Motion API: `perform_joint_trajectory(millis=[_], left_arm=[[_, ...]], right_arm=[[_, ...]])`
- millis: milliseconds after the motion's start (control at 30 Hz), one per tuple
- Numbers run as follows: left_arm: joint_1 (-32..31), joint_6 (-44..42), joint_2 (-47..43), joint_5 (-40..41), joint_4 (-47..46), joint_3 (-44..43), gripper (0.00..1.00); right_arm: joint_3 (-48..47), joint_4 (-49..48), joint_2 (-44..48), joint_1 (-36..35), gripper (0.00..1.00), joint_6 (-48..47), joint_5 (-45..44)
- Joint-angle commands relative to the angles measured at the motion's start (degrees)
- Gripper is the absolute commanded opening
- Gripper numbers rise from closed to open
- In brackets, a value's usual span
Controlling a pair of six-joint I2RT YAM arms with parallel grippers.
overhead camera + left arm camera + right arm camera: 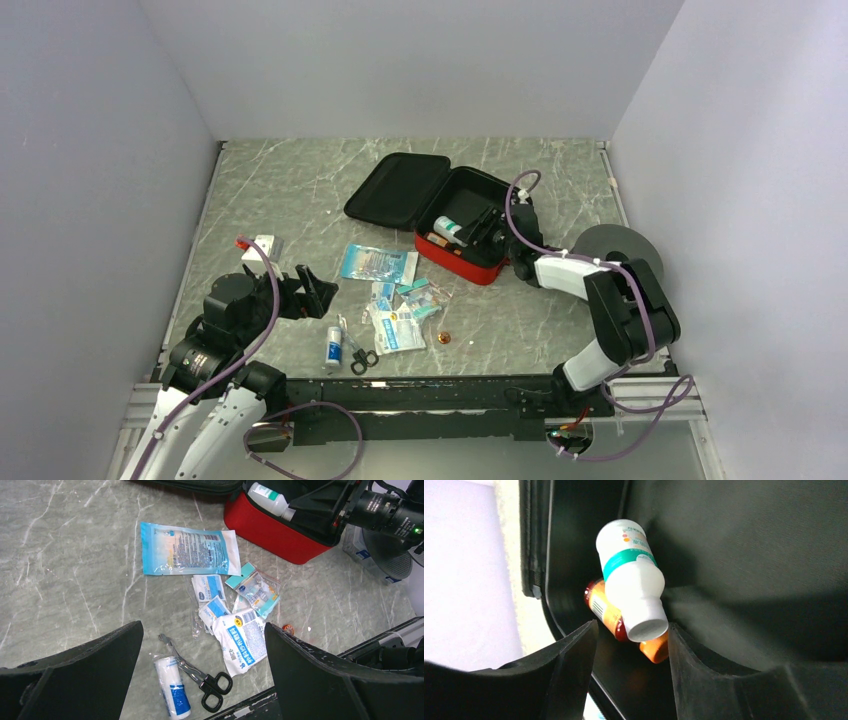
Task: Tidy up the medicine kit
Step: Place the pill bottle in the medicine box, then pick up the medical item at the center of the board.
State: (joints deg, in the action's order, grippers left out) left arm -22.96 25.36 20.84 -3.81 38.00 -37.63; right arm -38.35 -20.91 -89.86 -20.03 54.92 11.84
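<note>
— Locating the red case?
— Finding it lying open on the table, far of centre; seeing the right gripper inside, jaws standing apart around the cap of a white bottle, not clamping
— Checking the left gripper?
— Hovering near scissors, jaws gaping wide

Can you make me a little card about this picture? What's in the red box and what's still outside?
Medicine kit: open, lid laid back
Inside: white bottle resting on orange bottle
Outside on table: blue packet, small packets, scissors, wrapped white roll
Left pincer: open, holding nothing
Right pincer: open, inside kit, around white bottle's cap
</note>
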Motion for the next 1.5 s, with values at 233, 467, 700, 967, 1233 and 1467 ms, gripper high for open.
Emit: perform_joint_trajectory(millis=[233,467,700,967,1233,1467], left_arm=[[-0.2,0.4,0.3,-0.1,-1.3,-1.9,0.99],[-0.2,0.4,0.3,-0.1,-1.3,-1.9,0.99],[-0.2,0.4,0.3,-0.1,-1.2,-2.0,0.99],[-0.2,0.5,0.2,0.2,-1.2,-1.9,0.98],[-0.2,0.8,0.1,1.3,-0.2,-2.4,0.99],[-0.2,1.2,0.0,2.7,0.1,-2.5,0.99]], right_arm=[[-5.5,11.3,6.2,-0.2,0.68,-9.2,-4.1],[-8.7,18.7,13.5,-1.5,0.68,-16.0,-8.4],[-13.7,27.7,20.6,-6.7,0.70,-25.0,-12.4],[-16.1,32.9,25.2,-14.1,0.72,-30.6,-13.2],[-15.2,34.1,25.9,-19.4,0.72,-32.1,-9.7],[-15.9,36.8,21.9,-28.2,0.71,-33.6,-17.6]])
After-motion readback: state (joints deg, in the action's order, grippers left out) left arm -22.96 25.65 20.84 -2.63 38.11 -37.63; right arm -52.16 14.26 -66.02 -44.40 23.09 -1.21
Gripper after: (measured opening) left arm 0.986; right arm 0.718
